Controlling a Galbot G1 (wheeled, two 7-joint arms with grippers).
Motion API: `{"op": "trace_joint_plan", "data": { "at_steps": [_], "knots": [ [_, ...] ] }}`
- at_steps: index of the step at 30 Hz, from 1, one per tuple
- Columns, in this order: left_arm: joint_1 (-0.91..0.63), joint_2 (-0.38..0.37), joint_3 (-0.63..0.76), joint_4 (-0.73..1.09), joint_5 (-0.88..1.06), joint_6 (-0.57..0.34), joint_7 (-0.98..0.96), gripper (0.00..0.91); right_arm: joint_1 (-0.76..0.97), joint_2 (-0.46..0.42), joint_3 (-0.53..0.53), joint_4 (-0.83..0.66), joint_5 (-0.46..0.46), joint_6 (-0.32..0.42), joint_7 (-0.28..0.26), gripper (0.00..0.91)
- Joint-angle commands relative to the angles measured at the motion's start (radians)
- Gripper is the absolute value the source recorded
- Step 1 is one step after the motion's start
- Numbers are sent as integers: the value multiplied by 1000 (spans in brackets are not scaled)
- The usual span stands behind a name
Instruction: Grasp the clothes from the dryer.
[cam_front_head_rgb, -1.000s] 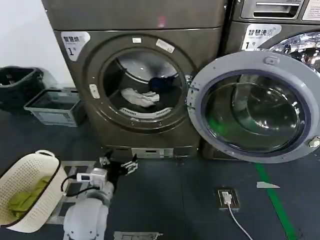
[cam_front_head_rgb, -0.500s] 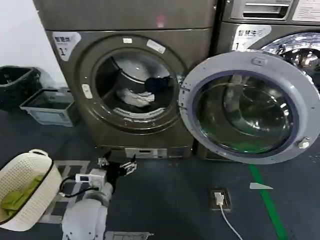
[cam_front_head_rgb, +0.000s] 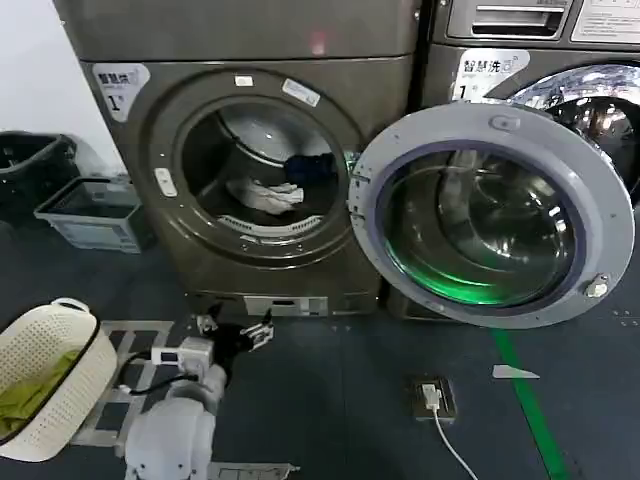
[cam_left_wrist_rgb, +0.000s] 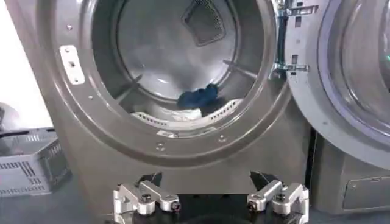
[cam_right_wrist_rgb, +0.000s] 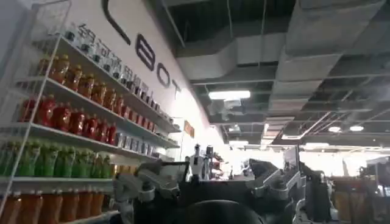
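I have the left gripper (cam_front_head_rgb: 236, 331) low in front of the dryer (cam_front_head_rgb: 270, 150), below the drum mouth and well short of it, with its fingers spread wide and nothing between them. The round door (cam_front_head_rgb: 492, 210) stands swung open to the right, so the way in is free. The clothes lie on the drum floor near the front lip: the whitish-grey piece (cam_front_head_rgb: 262, 196) in front and the dark navy piece (cam_front_head_rgb: 310, 166) just behind and to its right, touching or overlapping.

I judge this to be the approach. To do it well I would raise the gripper to clear the lower rim of the drum mouth, go in level and centred, and come down on the bunched middle of the nearer pale piece. Soft fabric gives, so I would close on a fold rather than a flat edge.

From the left wrist camera the pale piece (cam_left_wrist_rgb: 186, 114) is mostly hidden behind the drum lip, with the navy one (cam_left_wrist_rgb: 198, 97) showing above it. How much cloth lies behind the lip I cannot tell.

The right gripper (cam_right_wrist_rgb: 210, 185) points away at shelves of bottles (cam_right_wrist_rgb: 67, 115), idle; I cannot tell how its fingers are set.
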Motion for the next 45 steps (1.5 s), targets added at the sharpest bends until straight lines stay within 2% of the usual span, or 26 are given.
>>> {"op": "trace_joint_plan", "data": {
  "at_steps": [1,45],
  "knots": [
    [1,0,-3,1,0,49,0,907,-2,1,3,1,8,10,3,907],
    [16,8,-16,5,-7,49,4,907,-11,11,5,-7,11,16,-5,907]
  ]
}}
